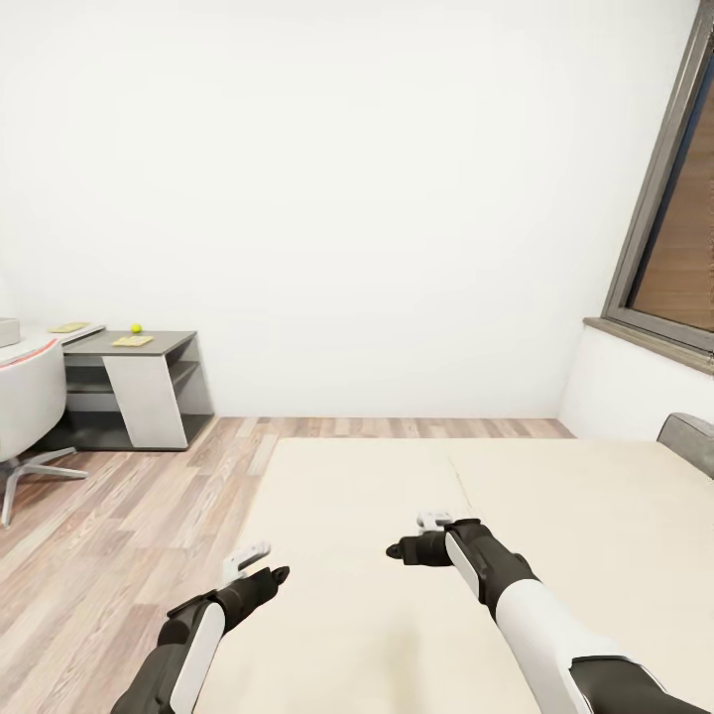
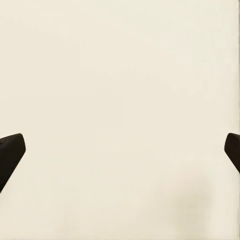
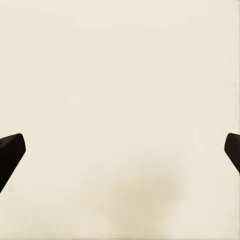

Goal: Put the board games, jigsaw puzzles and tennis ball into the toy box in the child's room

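Far left: table [image 1: 149, 344] by the wall, tennis ball [image 1: 136, 327] on top, flat yellowish pieces [image 1: 132, 341] beside it, probably puzzles or a game; too small to tell. Grey chair [image 1: 25, 397] in front. Bed [image 1: 397, 595] below both arms, bare where visible; no board games in sight. Looks like a transit/search step. Next move needs a turn to find the bed games or a drive to the table. Left gripper [image 1: 260, 565] and right gripper [image 1: 421, 535]: fingers spread wide, empty, over the bed.
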